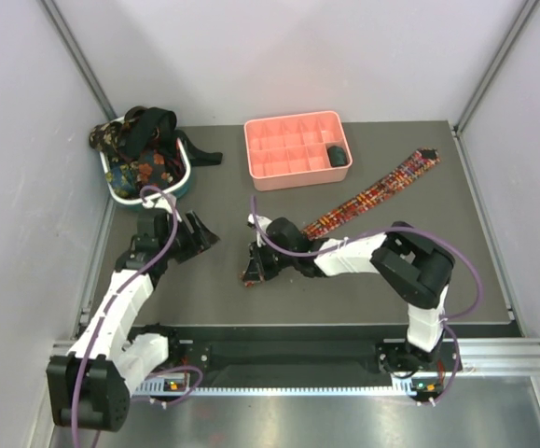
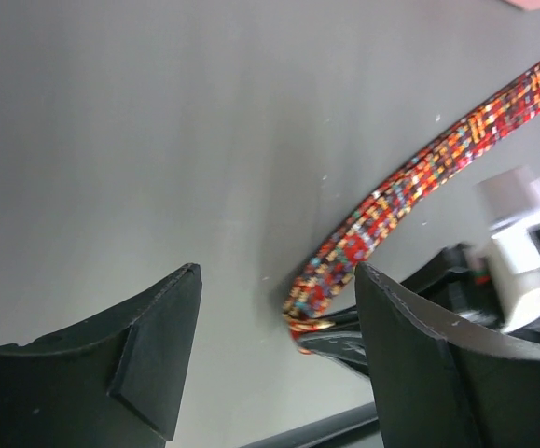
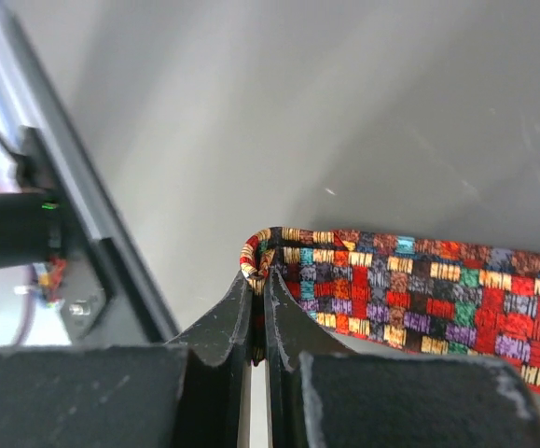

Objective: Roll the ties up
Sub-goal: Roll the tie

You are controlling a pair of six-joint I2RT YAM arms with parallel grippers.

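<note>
A red-yellow-dark plaid tie [image 1: 381, 188] lies stretched diagonally across the grey table from the far right toward the centre. My right gripper [image 1: 254, 268] is shut on its near, folded end [image 3: 268, 257]; the jaws pinch the fabric edge. The tie also shows in the left wrist view [image 2: 409, 182]. My left gripper [image 1: 200, 233] is open and empty, hovering a little left of the tie's pinched end, jaws wide apart in the left wrist view [image 2: 279, 317]. More ties, dark floral and black [image 1: 144, 140], are piled in the basket.
A teal-and-white oval basket [image 1: 187, 175] stands at the far left. A pink compartment tray [image 1: 293, 149] stands at the back centre with a dark rolled item [image 1: 338, 155] in one cell. The enclosure walls close in on both sides.
</note>
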